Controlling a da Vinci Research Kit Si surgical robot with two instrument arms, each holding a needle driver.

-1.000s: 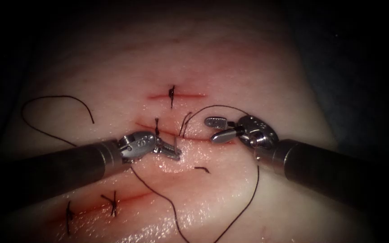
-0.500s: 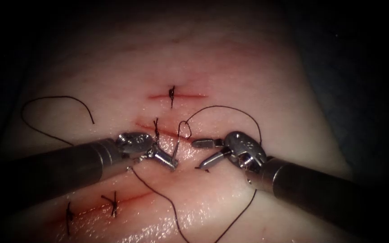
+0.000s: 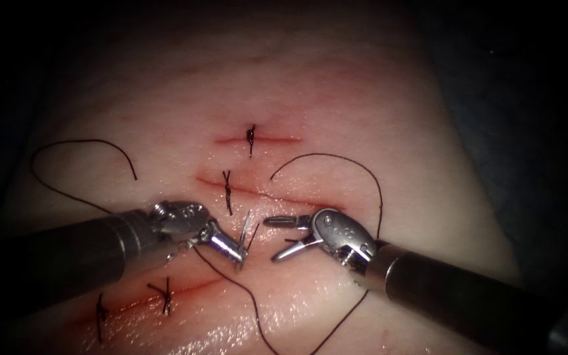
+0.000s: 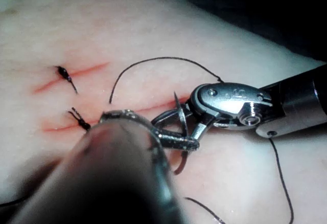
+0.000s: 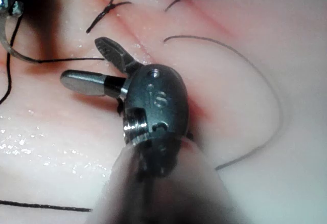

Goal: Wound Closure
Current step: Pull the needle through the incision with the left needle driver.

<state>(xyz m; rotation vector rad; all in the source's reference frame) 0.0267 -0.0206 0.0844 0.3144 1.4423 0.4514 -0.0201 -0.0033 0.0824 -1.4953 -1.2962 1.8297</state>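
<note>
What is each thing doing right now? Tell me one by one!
left tool: jaws shut on the needle, near its middle.
needle: out of the tissue, held up.
right tool: jaws open, holding nothing.
thread: lying loose on the tissue.
cut: partly stitched.

Endoscope overlooks the tissue [image 3: 336,105] from above; wrist views close in

Pale pink, glistening tissue [image 3: 336,85] bears thin red cuts [image 3: 258,139] crossed by black knotted stitches [image 3: 227,187]. Dark thread [image 3: 356,167] loops at centre right. A silvery needle [image 3: 245,230] and polished steel tools meet dark grey shafts [image 3: 67,246].
</note>
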